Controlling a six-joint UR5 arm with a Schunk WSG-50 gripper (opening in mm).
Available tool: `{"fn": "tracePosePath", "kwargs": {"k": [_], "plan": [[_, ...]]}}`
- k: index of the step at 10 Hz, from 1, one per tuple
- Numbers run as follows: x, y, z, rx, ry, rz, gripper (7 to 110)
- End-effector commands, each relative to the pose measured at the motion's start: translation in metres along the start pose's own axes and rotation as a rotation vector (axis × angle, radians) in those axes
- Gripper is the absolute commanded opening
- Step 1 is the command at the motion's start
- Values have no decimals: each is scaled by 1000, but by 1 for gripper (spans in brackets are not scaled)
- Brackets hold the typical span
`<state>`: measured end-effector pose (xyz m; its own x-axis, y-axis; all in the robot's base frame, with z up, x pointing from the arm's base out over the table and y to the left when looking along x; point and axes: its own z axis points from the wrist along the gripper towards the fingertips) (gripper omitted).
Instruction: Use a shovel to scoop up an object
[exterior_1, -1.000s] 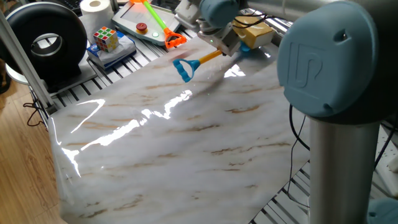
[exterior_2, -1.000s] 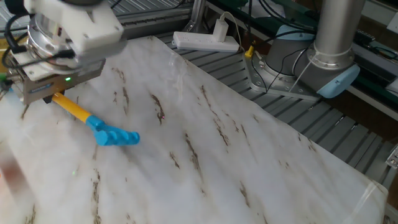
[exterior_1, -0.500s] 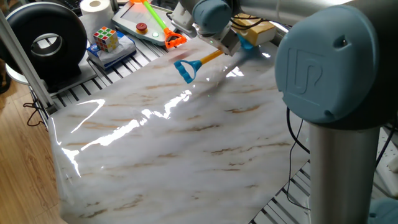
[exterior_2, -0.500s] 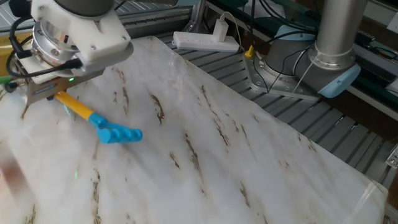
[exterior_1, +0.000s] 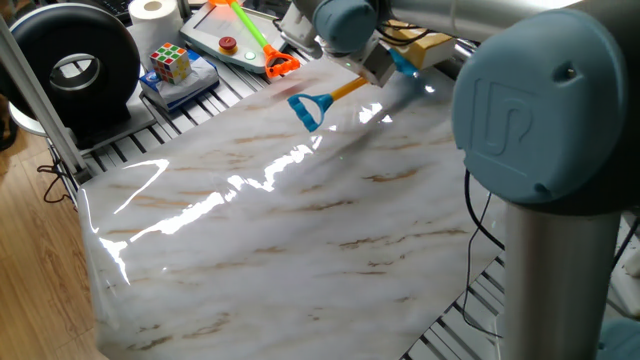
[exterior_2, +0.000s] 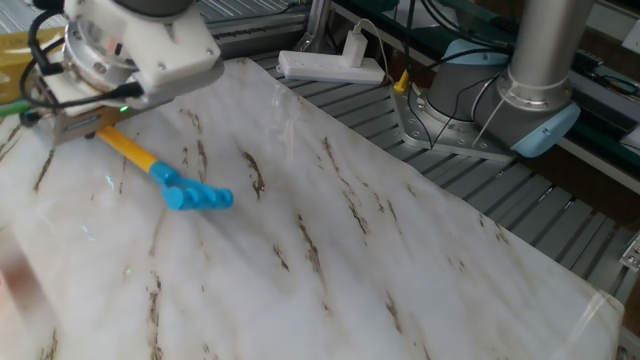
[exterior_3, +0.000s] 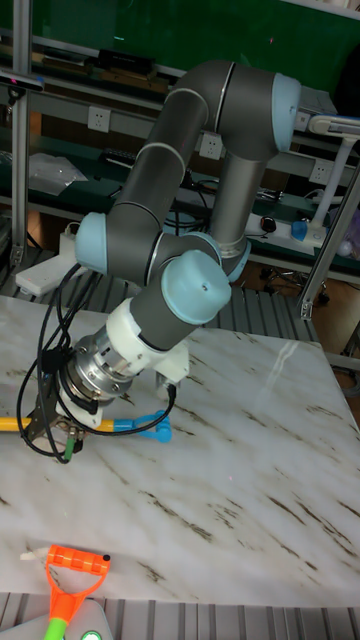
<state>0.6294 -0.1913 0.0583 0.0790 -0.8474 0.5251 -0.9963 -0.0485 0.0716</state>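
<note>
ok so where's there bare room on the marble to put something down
Nearly all of the marble table is bare, from the shovel out to the near edges. The far corner is crowded: the gripper holds the shovel beside the tan block. Off the marble, the puzzle cube and green-shafted toy tool crowd the slats.

Surface: a white marble-patterned table (exterior_1: 300, 230) with brown veins, glossy under the lights.
Frame: slatted metal rails (exterior_2: 470, 190) show around its edges.
On it: the tan block (exterior_1: 432, 46) near the far edge, probably resting on the marble, though the arm partly hides it.
</note>
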Motion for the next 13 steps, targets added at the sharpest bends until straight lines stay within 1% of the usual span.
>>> {"fn": "tracePosePath", "kwargs": {"k": [1, 3, 5, 7, 9, 12, 13], "plan": [[6, 17, -2, -5, -16, 33, 7], [6, 25, -4, 7, -10, 33, 7], [-2, 32, -6, 8, -27, 28, 7], [-5, 36, -6, -2, -38, 40, 7], [-9, 37, -7, -1, -46, 38, 7], [-28, 47, -9, -2, -43, 67, 7], [-33, 51, -10, 0, -51, 67, 7]]}}
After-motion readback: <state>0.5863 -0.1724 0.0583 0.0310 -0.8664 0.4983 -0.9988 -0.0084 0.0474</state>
